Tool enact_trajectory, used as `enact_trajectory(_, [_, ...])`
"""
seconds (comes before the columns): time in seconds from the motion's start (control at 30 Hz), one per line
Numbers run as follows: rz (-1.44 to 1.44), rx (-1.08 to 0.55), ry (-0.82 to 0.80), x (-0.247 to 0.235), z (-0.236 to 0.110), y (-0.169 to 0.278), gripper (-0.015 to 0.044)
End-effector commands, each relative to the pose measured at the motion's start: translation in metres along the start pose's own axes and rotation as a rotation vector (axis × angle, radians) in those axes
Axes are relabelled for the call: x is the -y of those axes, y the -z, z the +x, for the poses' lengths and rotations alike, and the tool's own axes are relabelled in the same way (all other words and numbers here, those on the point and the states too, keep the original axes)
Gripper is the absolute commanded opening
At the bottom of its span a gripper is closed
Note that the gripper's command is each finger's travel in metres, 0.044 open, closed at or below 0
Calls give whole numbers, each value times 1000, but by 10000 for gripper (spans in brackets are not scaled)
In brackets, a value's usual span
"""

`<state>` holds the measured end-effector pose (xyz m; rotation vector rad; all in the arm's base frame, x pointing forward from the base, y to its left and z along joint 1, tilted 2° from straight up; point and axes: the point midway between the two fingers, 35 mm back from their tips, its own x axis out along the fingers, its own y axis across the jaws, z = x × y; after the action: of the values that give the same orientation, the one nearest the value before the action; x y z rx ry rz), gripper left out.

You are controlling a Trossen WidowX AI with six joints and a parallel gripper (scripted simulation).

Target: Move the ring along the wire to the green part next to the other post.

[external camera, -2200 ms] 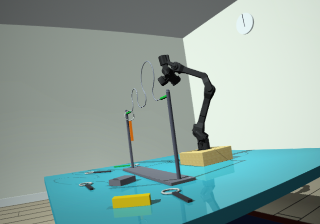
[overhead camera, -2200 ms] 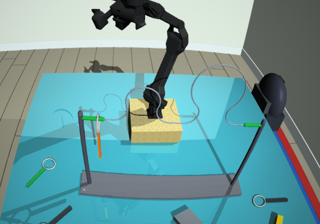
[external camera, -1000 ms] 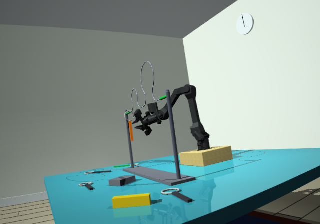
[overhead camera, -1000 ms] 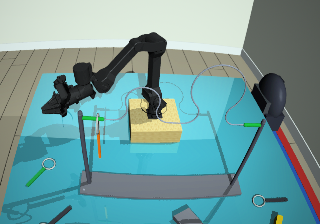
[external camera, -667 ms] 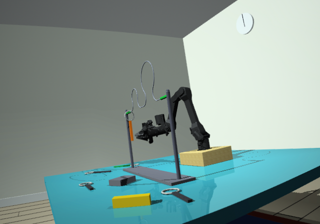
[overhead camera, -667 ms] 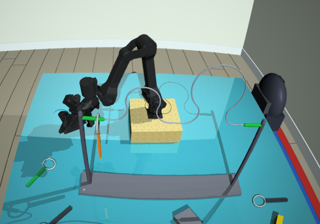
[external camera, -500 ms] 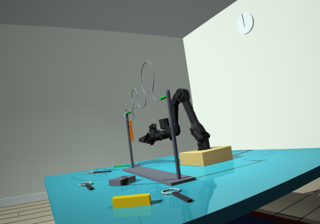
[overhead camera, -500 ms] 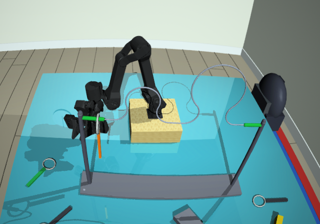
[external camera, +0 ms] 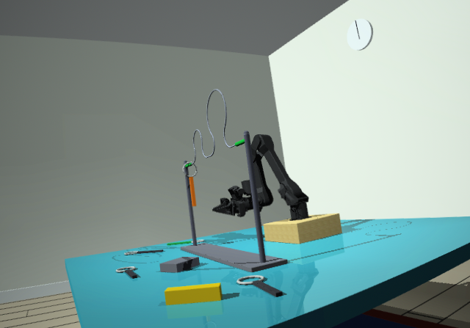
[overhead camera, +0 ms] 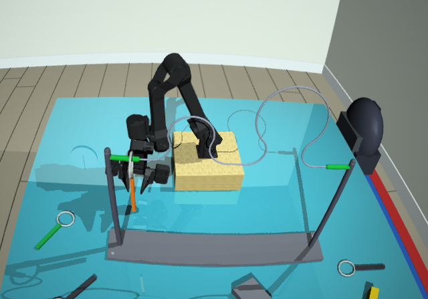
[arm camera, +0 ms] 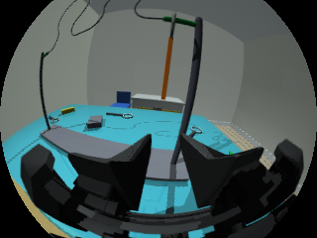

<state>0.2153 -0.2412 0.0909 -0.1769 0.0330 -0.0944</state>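
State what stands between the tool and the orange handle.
In the wrist view, nothing stands between the open tool and the orange handle. The exterior view shows only air between them.

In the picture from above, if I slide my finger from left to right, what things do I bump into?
Green-handled ring → orange handle → tan block → black-handled ring → black dome.

In the top view, the ring [overhead camera: 130, 164] hides part of the gripper [overhead camera: 135, 185] behind it. At the bottom edge near the grey base [overhead camera: 214, 247], a grey block [overhead camera: 249, 287] and a yellow block [overhead camera: 372, 292] are cut off. In the wrist view, the ring is too small to tell.
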Motion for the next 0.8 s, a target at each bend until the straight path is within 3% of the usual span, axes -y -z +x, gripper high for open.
enact_trajectory(0.0, [33, 11, 0, 1, 12, -12, 160])
enact_trajectory(0.23, [137, 50, 14, 1, 40, -49, 160])
enact_trajectory(0.77, [138, 53, 14, 3, 56, -51, 160])
